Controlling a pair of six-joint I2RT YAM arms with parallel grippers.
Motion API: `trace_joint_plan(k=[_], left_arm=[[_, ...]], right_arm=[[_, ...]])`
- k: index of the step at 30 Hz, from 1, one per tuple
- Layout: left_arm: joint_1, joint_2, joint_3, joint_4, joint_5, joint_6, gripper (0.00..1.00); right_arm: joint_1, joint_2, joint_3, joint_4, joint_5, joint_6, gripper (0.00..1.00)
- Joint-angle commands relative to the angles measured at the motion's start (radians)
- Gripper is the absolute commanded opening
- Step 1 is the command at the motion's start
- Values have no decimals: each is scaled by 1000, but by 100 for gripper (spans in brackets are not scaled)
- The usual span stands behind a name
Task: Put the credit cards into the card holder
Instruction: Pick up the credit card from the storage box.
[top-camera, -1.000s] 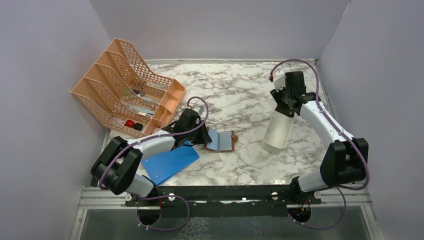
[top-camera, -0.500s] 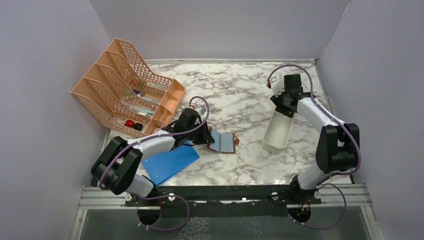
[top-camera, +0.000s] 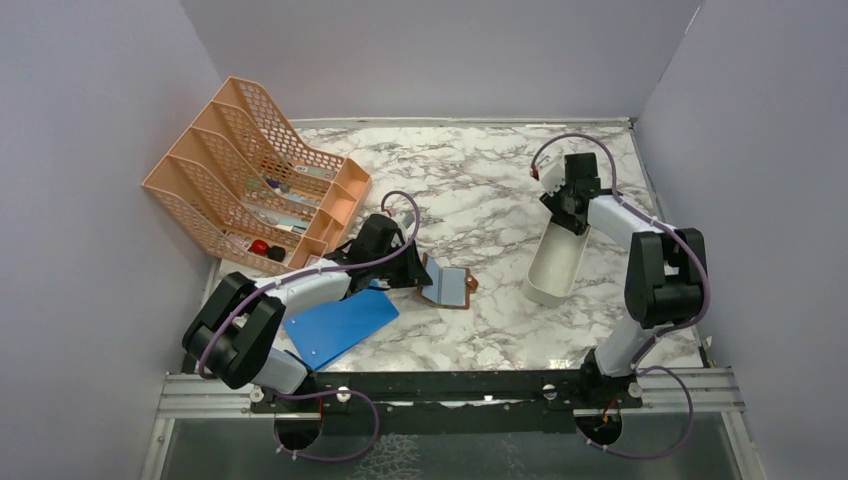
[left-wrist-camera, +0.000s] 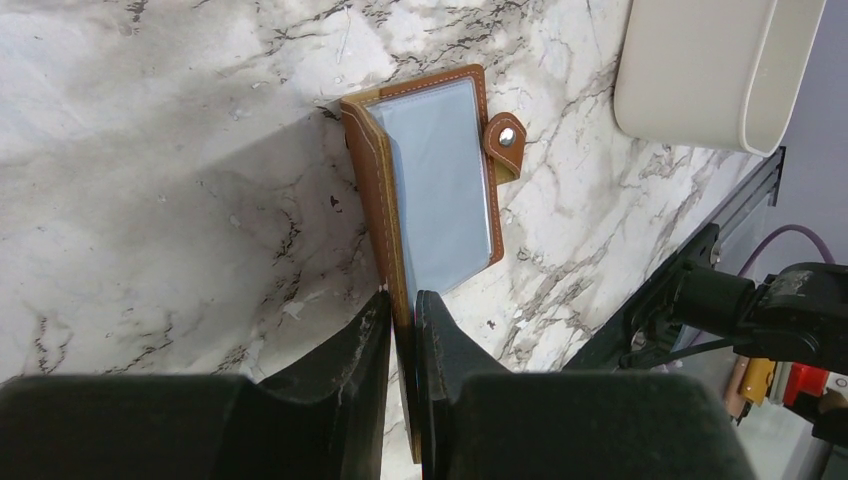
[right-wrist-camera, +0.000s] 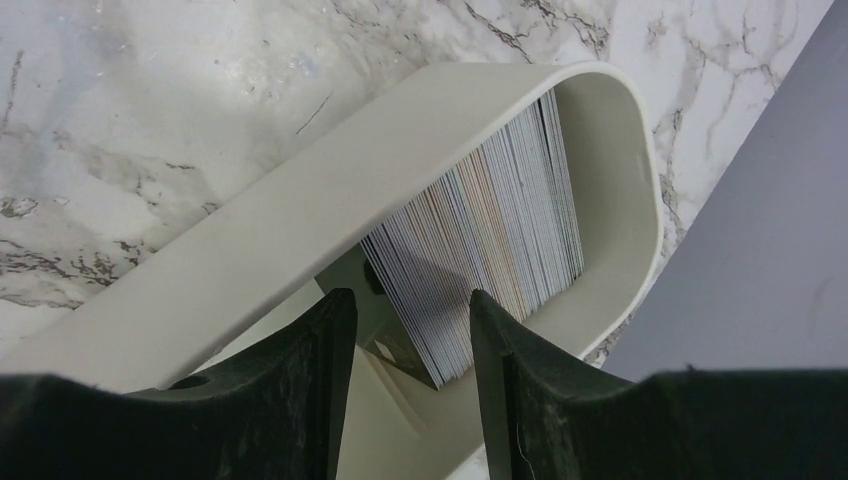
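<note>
Your left claw (left-wrist-camera: 402, 302) pinches the card holder's (left-wrist-camera: 370, 170) raised flap, while your right claw (right-wrist-camera: 410, 300) hangs spread over the stacked cards (right-wrist-camera: 490, 240) in the white tray (right-wrist-camera: 300, 200).

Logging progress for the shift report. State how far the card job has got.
Done: the wallet lies open. In hand: the left gripper pinches its brown cover, holding it open; the right gripper hangs open over the cards stacked in the white tray. Left: no card is gripped yet, so picking and sliding cards into the wallet remains.
</note>
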Motion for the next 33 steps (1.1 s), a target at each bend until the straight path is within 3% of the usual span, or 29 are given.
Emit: trace_joint_plan(k=[1,12,20,33], left_arm=[[3,11,33,15,35,3,18],[3,9,29,14,32,5,19],[3,8,29,15,31,5,19],[3,1,27,13,31,7,18]], right_arm=[[-15,43,-11,56,16,-27,50],[-18,10,-3,123,111,0,33],[-18,-17,6,107,101,4,30],[-18,-21,52,31,81,28,15]])
